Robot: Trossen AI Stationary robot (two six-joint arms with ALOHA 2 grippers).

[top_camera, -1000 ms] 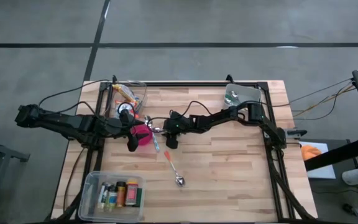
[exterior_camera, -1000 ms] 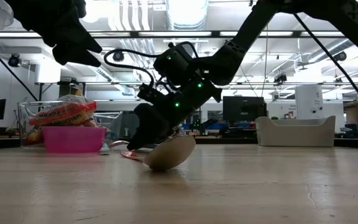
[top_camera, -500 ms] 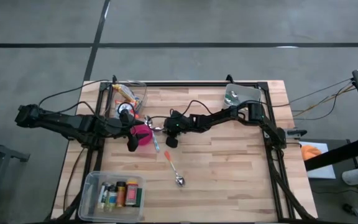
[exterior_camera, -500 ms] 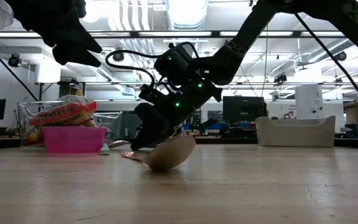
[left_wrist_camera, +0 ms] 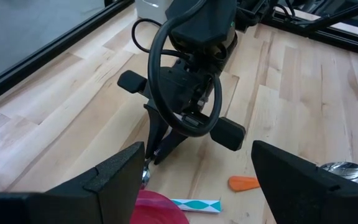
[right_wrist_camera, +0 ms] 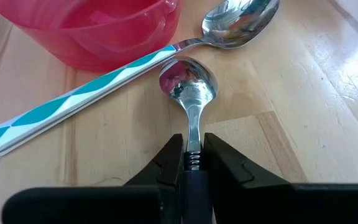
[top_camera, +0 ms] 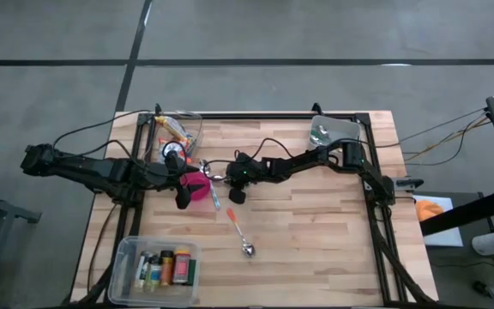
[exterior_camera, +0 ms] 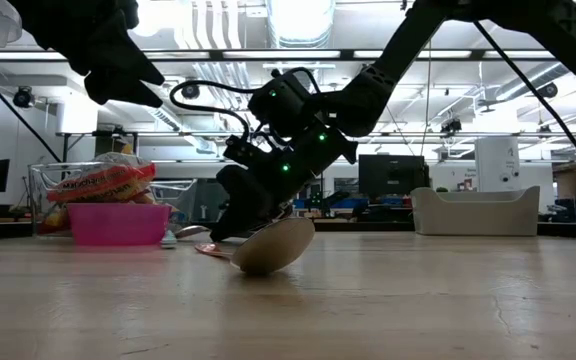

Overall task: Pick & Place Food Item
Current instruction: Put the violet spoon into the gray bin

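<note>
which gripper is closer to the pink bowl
Right. The left gripper hangs open high above the pink bowl. The right gripper is just beside it, shut on a small spoon.

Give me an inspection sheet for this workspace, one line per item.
Surface: wooden table, intact.
Job's things: pink bowl near left edge; snack packets in clear bin.
Clutter: teal-handled spoon, orange-handled spoon, box of small bottles.
Grippers: right gripper shut on small spoon; left gripper open high above bowl.
Cables: loops over both arms.
Surroundings: grey tray behind; no people seen.
</note>
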